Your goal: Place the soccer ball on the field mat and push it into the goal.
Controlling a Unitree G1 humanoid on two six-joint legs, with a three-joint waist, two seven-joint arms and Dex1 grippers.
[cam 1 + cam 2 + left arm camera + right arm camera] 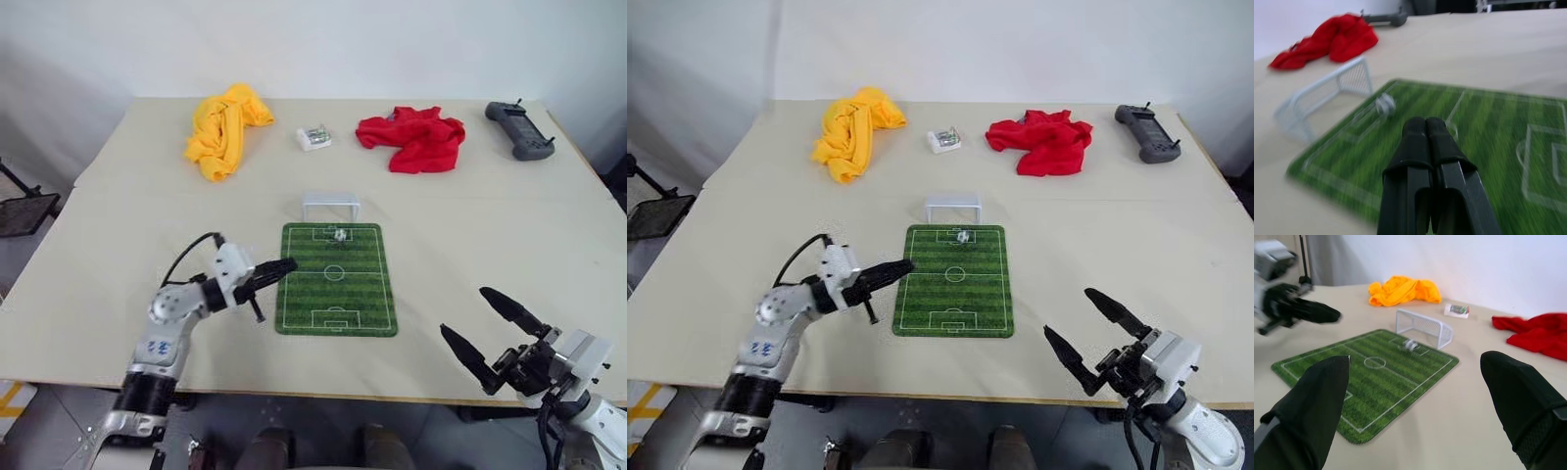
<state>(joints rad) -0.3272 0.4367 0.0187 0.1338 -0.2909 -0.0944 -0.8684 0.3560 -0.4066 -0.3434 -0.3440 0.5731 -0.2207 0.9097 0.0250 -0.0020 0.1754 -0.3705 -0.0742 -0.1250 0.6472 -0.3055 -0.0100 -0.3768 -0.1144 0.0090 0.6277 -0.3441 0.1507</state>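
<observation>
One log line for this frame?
ball: on mat, just short of goal | left hand: shut, at mat's left edge | right hand: open, empty

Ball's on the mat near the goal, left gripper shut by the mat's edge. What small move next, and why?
Probably sweep the shut left gripper behind the soccer ball, then nudge it toward the goal. The ball rests on the field mat just short of the goal mouth, not yet inside.
</observation>
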